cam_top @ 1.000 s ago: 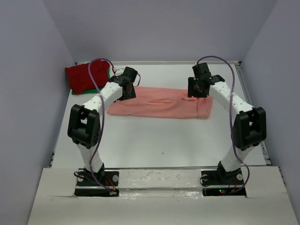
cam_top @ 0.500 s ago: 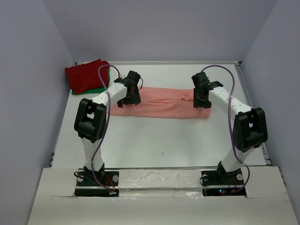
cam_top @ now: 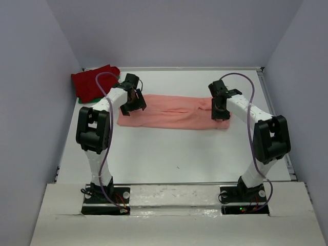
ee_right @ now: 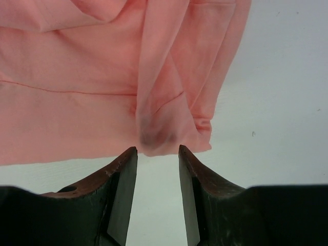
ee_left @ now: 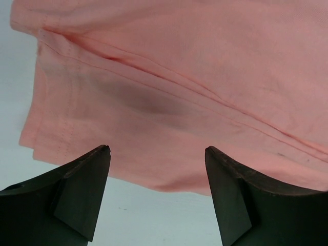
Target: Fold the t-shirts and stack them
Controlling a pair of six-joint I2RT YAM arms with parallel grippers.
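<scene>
- Missing the cloth on the left is the first risk. The left tool (ee_left: 156,151) hangs with its jaws spread wide over the 9 o'clock end of the salmon-pink t-shirt (cam_top: 174,111), gripping nothing. The shirt's near hem lies just at its fingertips, so a close from here could take only the top layer or slide off the edge.
- Grabbing too little on the right is the second. The right tool (ee_right: 158,149) has its jaws drawn in to a narrow gap but pinches nothing. Bare tabletop (cam_top: 179,154) shows between them, and the rumpled ridge at the shirt's 3 o'clock end stops just at the tips. A pinch on that small tip alone would likely slip out once lifted.
- Uneven grips would skew the fold. The shirt lies flat as a long band running 9 to 3 o'clock, just toward 12 o'clock of the tabletop's middle. If one end lifts before the other, the band could twist and its layers slide apart.
- The bunched pleat at the 3 o'clock end could get folded in, leaving a lumpy pad that sits badly on a stack.
- Room for the left arm looks tight. The dark red t-shirt (cam_top: 95,82) rests folded at the 10 o'clock corner, near that arm, and a wide swing could drag it.
</scene>
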